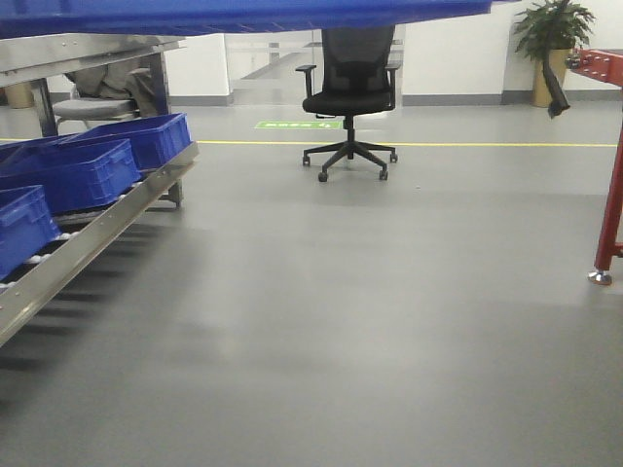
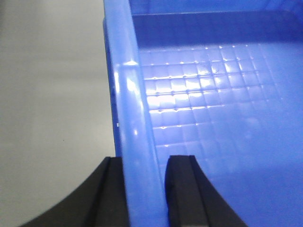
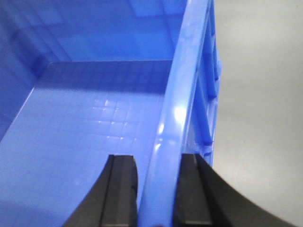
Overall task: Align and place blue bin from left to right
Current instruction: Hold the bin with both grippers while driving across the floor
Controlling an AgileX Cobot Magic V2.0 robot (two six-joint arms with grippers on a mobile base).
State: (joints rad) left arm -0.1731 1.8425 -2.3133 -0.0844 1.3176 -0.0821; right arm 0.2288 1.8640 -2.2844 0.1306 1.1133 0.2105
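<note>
The blue bin point(image 1: 243, 14) hangs in the air; only its underside shows as a blue band along the top of the front view. My left gripper point(image 2: 144, 163) is shut on the bin's left rim point(image 2: 130, 104), one black finger outside the wall and one inside. My right gripper point(image 3: 158, 163) is shut on the bin's right rim point(image 3: 182, 94) the same way. Both wrist views look down into the bin's empty gridded floor point(image 2: 213, 109), with grey floor beyond the walls.
A sloped metal roller rack point(image 1: 92, 238) stands at the left with several deeper-blue crates point(image 1: 73, 170) on it. A black office chair point(image 1: 350, 92) stands ahead by a yellow floor line. A red frame leg point(image 1: 611, 214) is at the right, a potted plant point(image 1: 552, 39) behind it.
</note>
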